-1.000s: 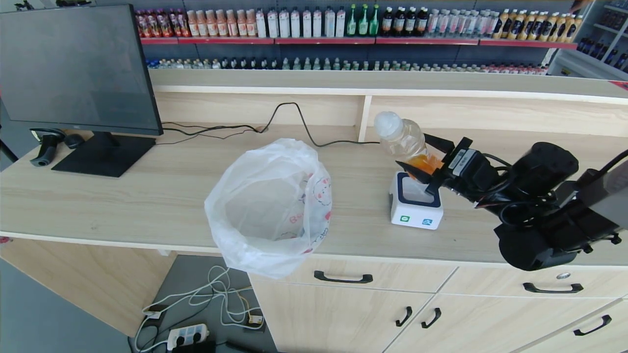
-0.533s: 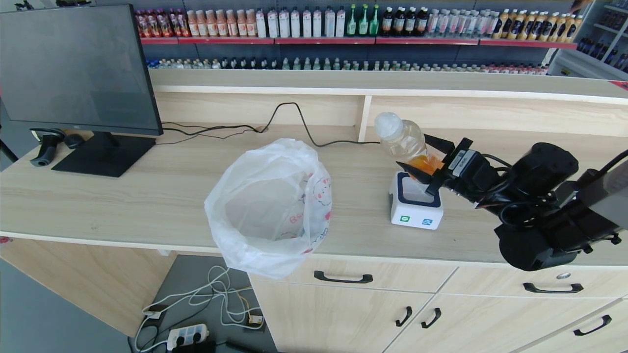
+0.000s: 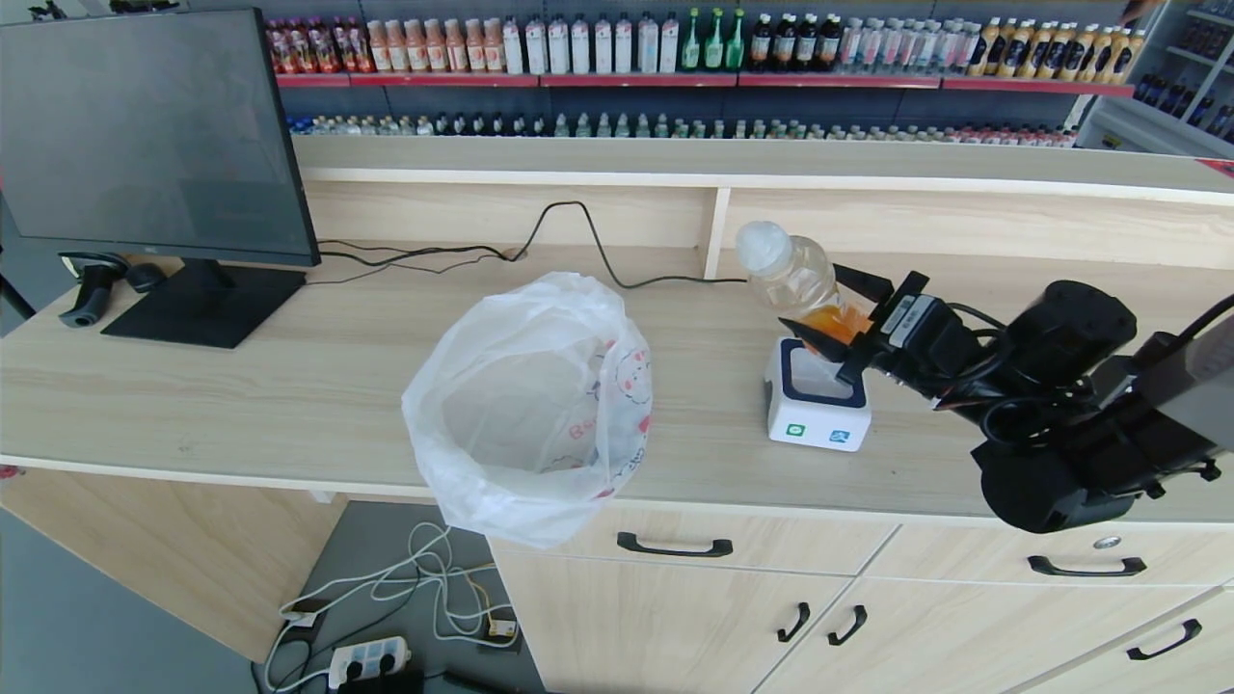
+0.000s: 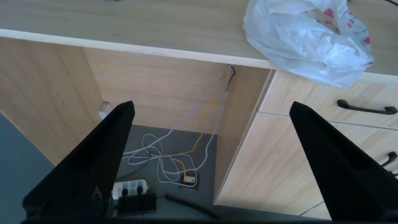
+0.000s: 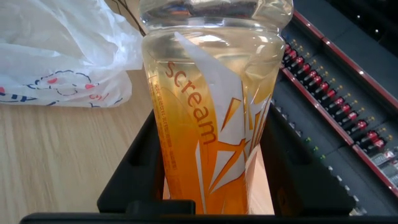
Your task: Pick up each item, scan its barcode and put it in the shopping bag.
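One bottle [image 3: 792,273] in the right hand; one shopping bag [image 3: 530,405], one white scanner box [image 3: 818,413] and one monitor [image 3: 145,135] (screen dark) on the counter [image 3: 241,405].

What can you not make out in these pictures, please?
- Barcode on the drink bottle: head view, the right hand covers the label.
- Bottle's cap: right wrist view, cut off by the edge.
- Window of the scanner: head view, partly hidden behind bottle and hand.
- Bottom of the shopping bag: head view, hidden by crumpled plastic.
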